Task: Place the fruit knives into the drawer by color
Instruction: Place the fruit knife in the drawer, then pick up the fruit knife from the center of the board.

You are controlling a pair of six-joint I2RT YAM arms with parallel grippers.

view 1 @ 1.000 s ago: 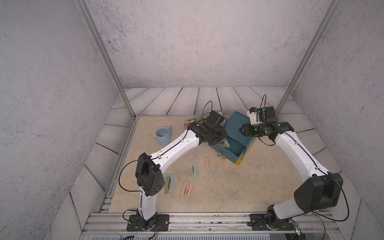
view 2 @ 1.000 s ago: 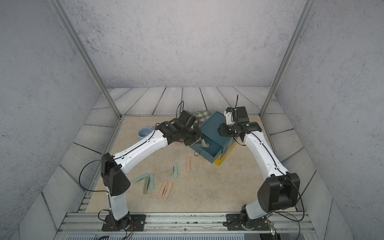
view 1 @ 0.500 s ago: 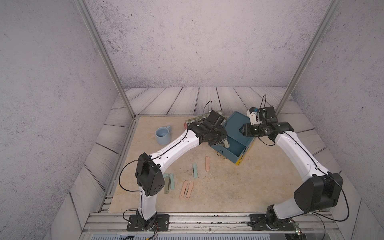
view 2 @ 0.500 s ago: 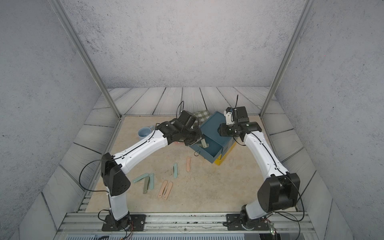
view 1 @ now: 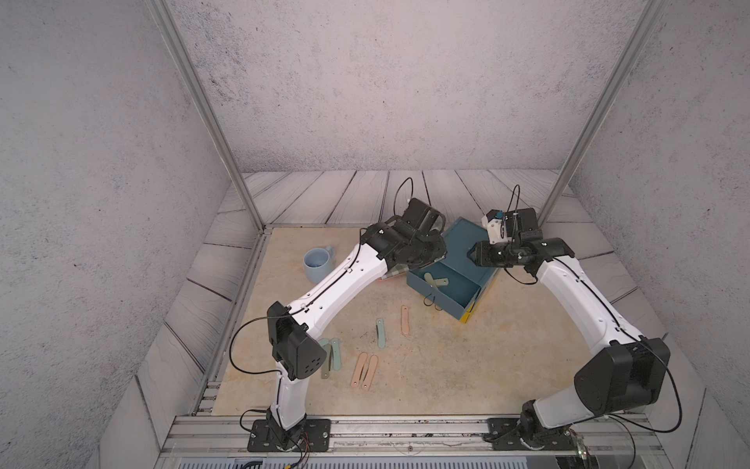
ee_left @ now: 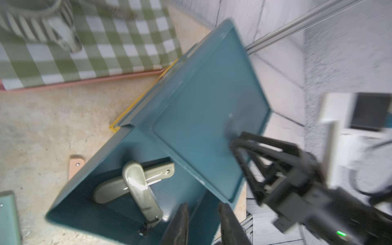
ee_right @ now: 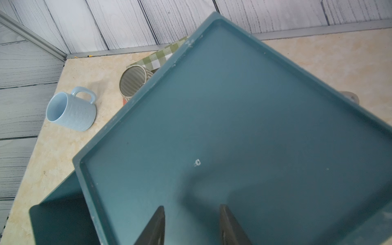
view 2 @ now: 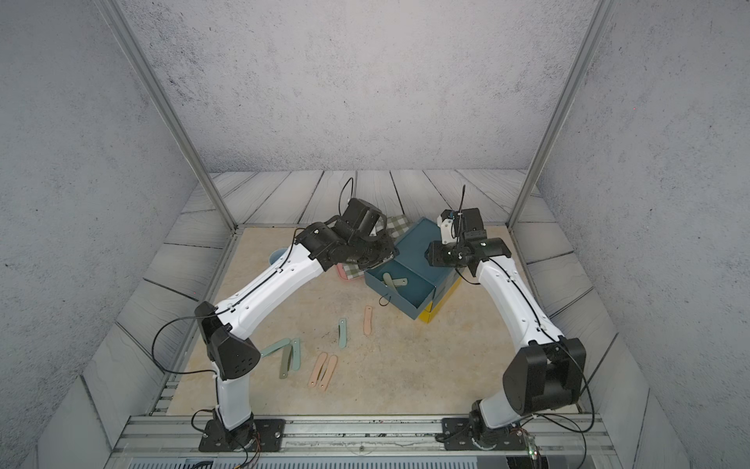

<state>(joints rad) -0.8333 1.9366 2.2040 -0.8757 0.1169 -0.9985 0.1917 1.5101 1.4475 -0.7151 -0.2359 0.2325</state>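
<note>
your left pincer is cracked open just a little with nothing in it, hanging over the pulled-out top drawer. your right pincer is spread wider, also empty, tips apparently resting on the chest top. two olive knives lie crossed in that drawer. left out on the desk: one olive knife, three mint knives, three pink knives. barely started, i'd say.
</note>
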